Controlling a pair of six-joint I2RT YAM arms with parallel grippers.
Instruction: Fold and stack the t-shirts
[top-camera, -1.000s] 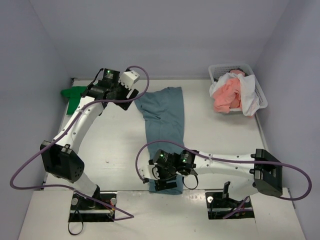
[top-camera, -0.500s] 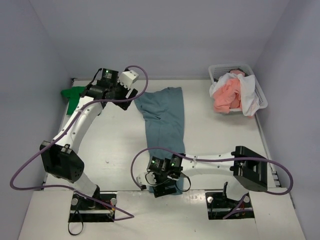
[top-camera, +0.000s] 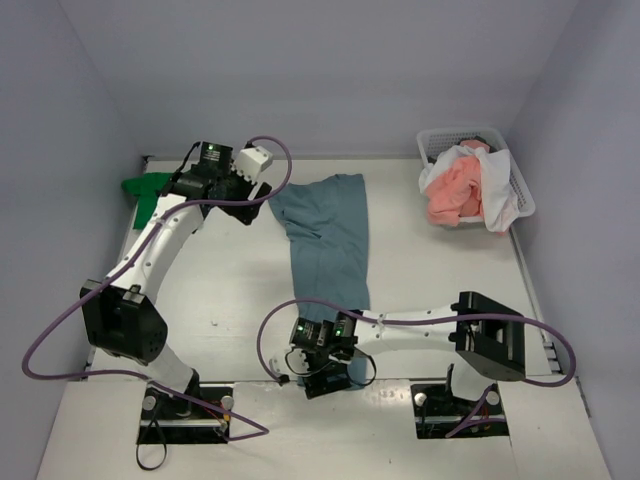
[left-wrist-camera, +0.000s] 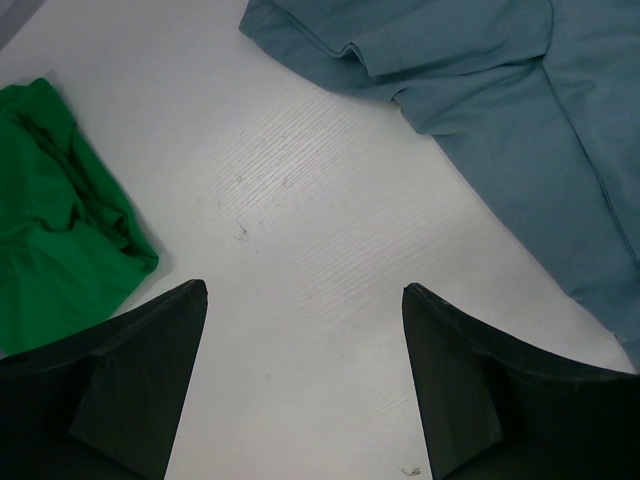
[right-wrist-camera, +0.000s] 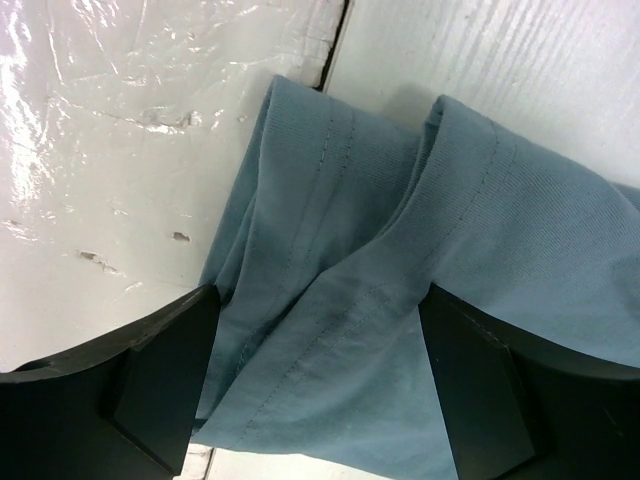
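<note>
**Inventory: two grippers, four t-shirts, one basket**

1. Right gripper (right-wrist-camera: 318, 300): jaws spread wide and nothing clamped. It is set low over the near end of the teal-blue t-shirt (top-camera: 330, 235), whose hem lies bunched in soft folds between the two fingers. In the wrist view that hem is seen draped across a dark seam in the table (top-camera: 230, 280).
2. Left gripper (left-wrist-camera: 302, 300): jaws likewise parted and nothing held. It is poised above bare tabletop at the far left, between the blue shirt's sleeve on one side and the green t-shirt (left-wrist-camera: 60, 220) on the other.
3. Teal-blue t-shirt: laid out lengthwise down the middle of the table and folded to a narrow strip. One sleeve is spread at the far end.
4. Green t-shirt: lies crumpled at the far left edge, apart from the blue one.
5. White mesh basket (top-camera: 440, 135): placed at the far right corner. A salmon-pink t-shirt (top-camera: 450, 195) and a white t-shirt (top-camera: 495, 190) are heaped in it and spill over its rim.
</note>
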